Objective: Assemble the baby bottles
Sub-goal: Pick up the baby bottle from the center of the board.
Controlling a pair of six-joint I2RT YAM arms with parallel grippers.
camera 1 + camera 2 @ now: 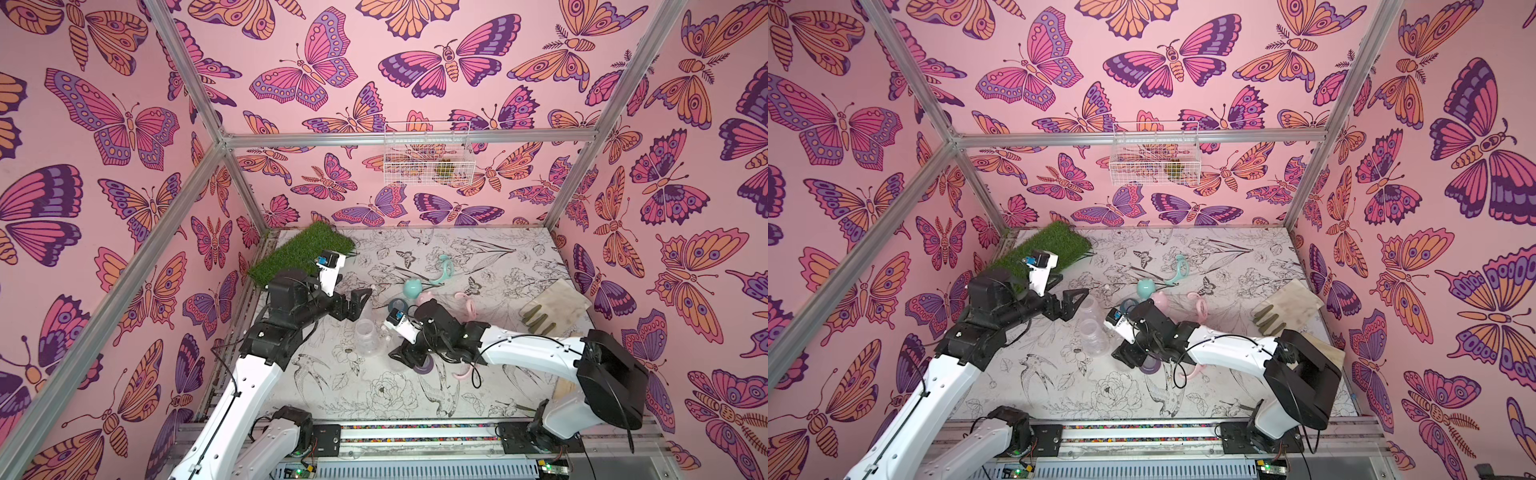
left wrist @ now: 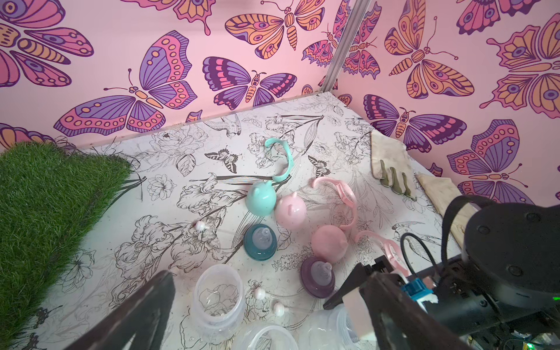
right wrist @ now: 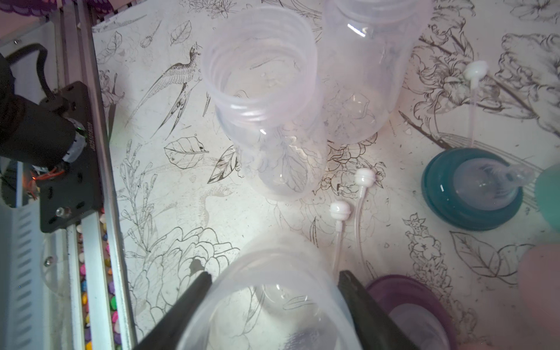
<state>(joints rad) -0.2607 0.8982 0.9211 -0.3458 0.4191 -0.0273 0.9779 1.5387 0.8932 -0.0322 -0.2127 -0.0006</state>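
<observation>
Progress: early. None of the three bottles carries a part yet.

Right side: my right end effector point(image 3: 275, 276) is low over the counter point(image 1: 332, 399), and its fingers point(image 3: 360, 303) flank the nearest clear bottle point(image 3: 272, 309) just under the open mouth. Both seem to touch the wall. The plastic is clear and crowds the wrist view, though, so I cannot tell whether the grip is set. This bottle sits at the near middle of the counter, just beside the purple collar point(image 2: 318, 277).

Left side: my left end effector point(image 1: 355, 303) is spread wide and carries nothing. It hangs in front of the grass mat point(image 1: 299, 253), near the other two bottles point(image 3: 263, 100), which stand close together with bare, open mouths.

Loose parts, all lying apart from the bottles:
- teal collar point(image 2: 260, 242) and the purple one, each with its nipple seated; I see only these two
- teal cap point(image 2: 260, 201) and two pink caps point(image 2: 291, 212), clustered mid-counter
- teal ring point(image 2: 289, 160) farther back, two pink rings point(image 2: 348, 194) toward my right
- thin straws with white weights point(image 3: 365, 177) between the bottles and the collars

Left to do: everything. My judgement is that each bottle needs a straw, ring, collar and cap, and securing this first bottle is the step in hand.
</observation>
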